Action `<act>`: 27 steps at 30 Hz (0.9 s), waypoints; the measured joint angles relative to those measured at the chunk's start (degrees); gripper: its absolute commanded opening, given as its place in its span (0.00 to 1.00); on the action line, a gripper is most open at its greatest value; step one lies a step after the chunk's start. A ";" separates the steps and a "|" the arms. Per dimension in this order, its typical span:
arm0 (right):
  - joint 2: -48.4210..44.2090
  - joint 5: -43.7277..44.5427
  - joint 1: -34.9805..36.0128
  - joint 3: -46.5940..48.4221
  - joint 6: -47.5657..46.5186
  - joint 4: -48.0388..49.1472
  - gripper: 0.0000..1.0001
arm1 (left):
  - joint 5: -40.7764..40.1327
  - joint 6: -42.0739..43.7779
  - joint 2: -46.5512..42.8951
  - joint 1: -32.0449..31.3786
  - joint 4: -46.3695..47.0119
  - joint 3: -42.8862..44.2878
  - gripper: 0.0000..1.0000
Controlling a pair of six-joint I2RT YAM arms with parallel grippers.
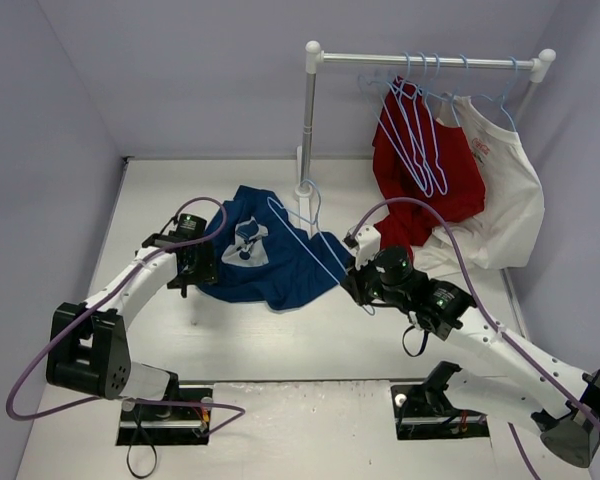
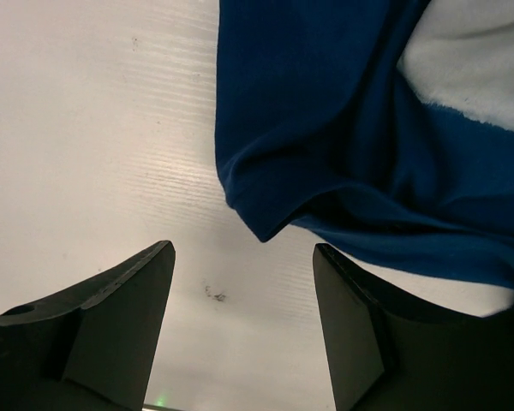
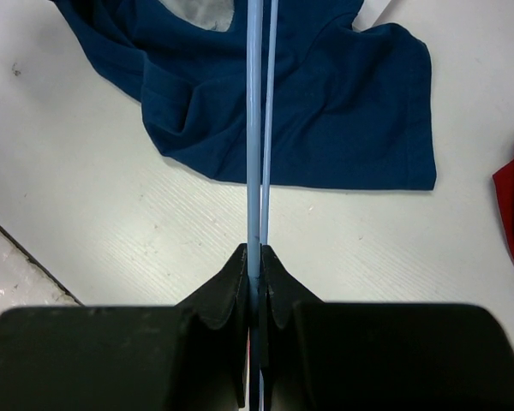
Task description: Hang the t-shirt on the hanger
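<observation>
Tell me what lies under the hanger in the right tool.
The t-shirt lies beneath the hanger, on the table. Whatever the cloth covers cannot be seen.

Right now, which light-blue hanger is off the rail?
The hanger pinched by the right end effector, over the t-shirt; the other hangers hang on the rail.

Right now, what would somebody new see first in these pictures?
A blue t-shirt lies crumpled in the middle, with the right claw pinching a light-blue hanger over it. The left claw is open beside the shirt's left edge. At the back right, a red shirt and a white shirt hang on a rail.
</observation>
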 measured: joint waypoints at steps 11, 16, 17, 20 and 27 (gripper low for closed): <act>-0.75 0.00 0.21 -0.53 0.05 0.18 0.00 | -0.08 -5.88 0.44 0.01 3.98 -3.05 0.61; -0.75 0.00 0.26 -0.53 0.16 0.40 0.00 | -0.20 -8.05 0.37 0.01 6.21 -3.65 0.61; -0.75 0.00 0.26 -0.53 0.22 0.39 0.00 | -0.33 -8.40 0.37 -0.01 6.47 -3.94 0.61; -0.75 0.01 0.26 -0.53 0.28 0.41 0.00 | -0.73 -9.57 0.38 -0.01 6.70 -4.77 0.61; -0.77 0.02 0.26 -0.58 0.66 0.41 0.00 | -1.49 -11.28 0.39 0.00 7.41 -5.68 0.59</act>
